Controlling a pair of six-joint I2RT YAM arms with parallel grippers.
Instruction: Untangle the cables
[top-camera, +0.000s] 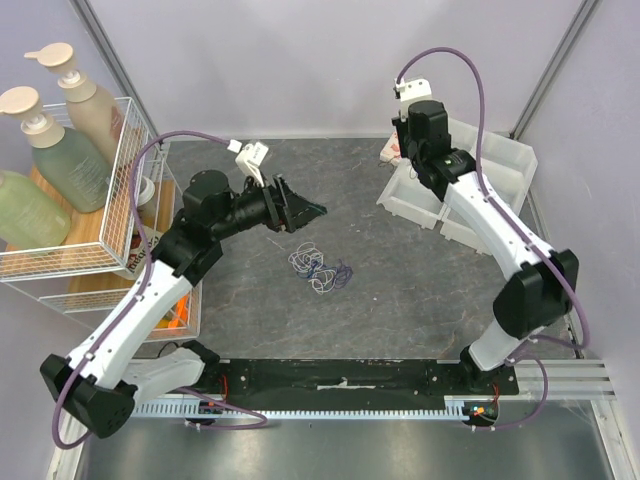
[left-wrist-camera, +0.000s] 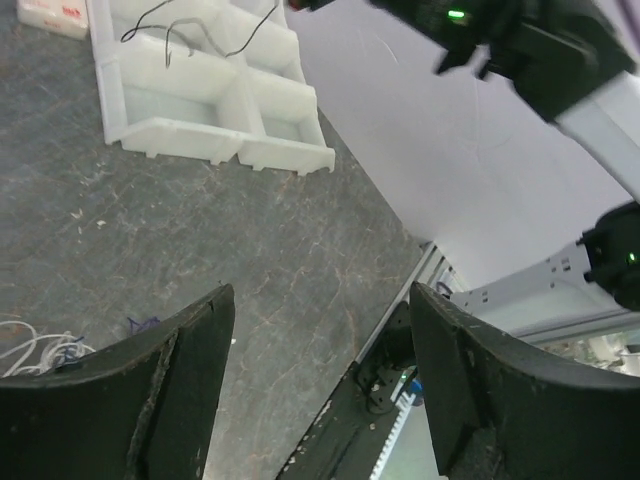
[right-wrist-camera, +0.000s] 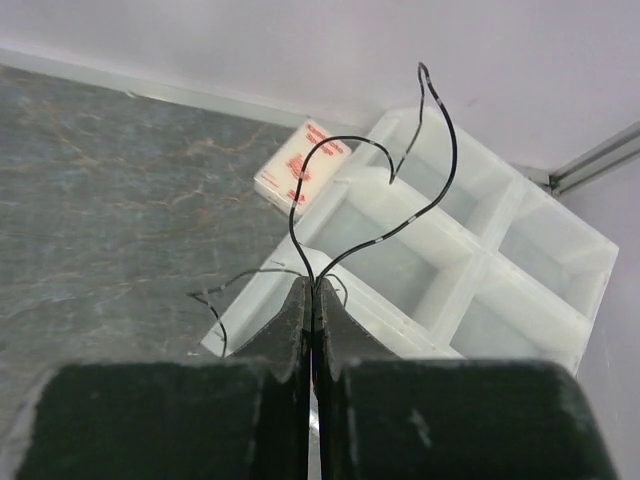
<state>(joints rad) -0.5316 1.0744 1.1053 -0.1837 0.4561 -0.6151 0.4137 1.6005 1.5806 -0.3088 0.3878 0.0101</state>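
A tangle of white and dark blue cables (top-camera: 318, 268) lies in small loops near the middle of the desk (top-camera: 410, 285). One black cable (right-wrist-camera: 345, 138) is apart from it, at the far right, pinched in the right fingers (right-wrist-camera: 300, 330), which are clenched tight on it. Its loose ends curl up and out over the white tray (right-wrist-camera: 478, 258) of compartments. A small white box (right-wrist-camera: 300, 175) with red print sits just beside the tray's far corner. The left fingers (top-camera: 295, 208) are spread wide and grasp nothing, hovering near the tangle on its far left side.
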